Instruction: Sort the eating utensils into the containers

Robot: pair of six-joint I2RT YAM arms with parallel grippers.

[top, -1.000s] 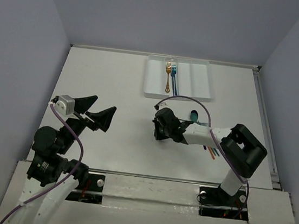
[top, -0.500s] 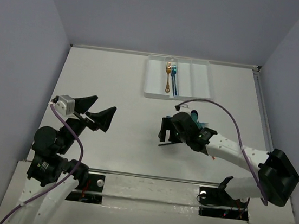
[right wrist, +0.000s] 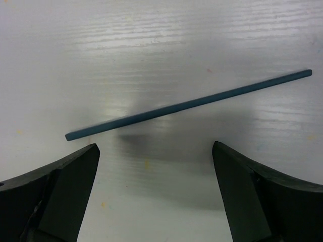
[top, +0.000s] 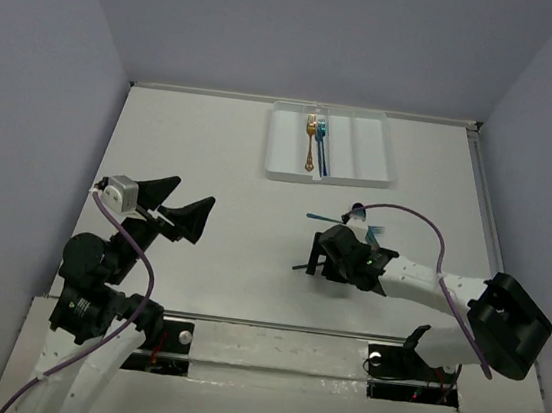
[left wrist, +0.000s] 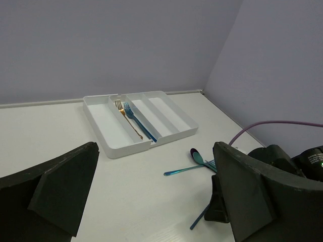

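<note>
The right fingers [right wrist: 60, 184] stand spread above a blue stick [right wrist: 186, 105], which seems to lie flat toward the near edge of the table [right wrist: 151, 30]. The left fingers [left wrist: 55, 186] are spread too, holding nothing.

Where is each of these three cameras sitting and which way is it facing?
Top external: above, behind the bases, looking down at the table; both arms, left end effector and right end effector show.
Left wrist: on the raised left arm, facing the white tray; own fingers frame it.
Right wrist: low, looking down at a blue stick; its own fingers show.
Shared: top and left wrist both see the tray.
</note>
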